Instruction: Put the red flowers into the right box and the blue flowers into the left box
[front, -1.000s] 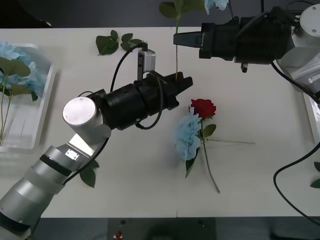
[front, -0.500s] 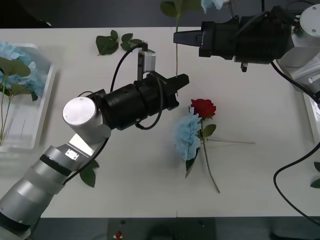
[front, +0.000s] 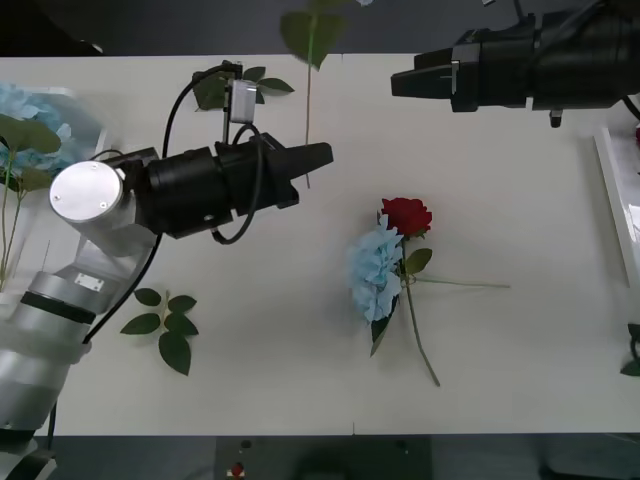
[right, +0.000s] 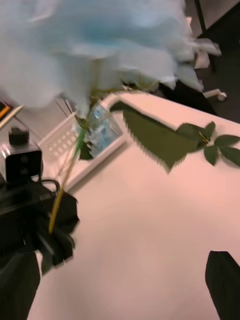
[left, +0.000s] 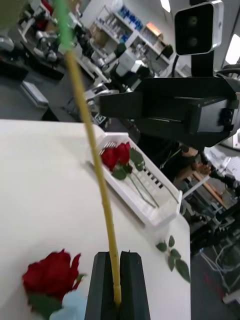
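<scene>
Left gripper (front: 318, 158) pinches a blue flower's stem (left: 95, 165), bloom cropped; right gripper (front: 400, 83) jaws unclear

Overhead front camera looks down on the table (front: 520, 350); both wrist cameras sit low and close, facing each other across it, sharing one yellow-green stem (left: 95, 150).

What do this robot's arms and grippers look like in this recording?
Both arms end in bulky black cylindrical wrists with black fingers. The left gripper follows a silver-grey arm with a round silver joint cap, looping black cables and a small grey camera box. The right gripper is all black.
</scene>
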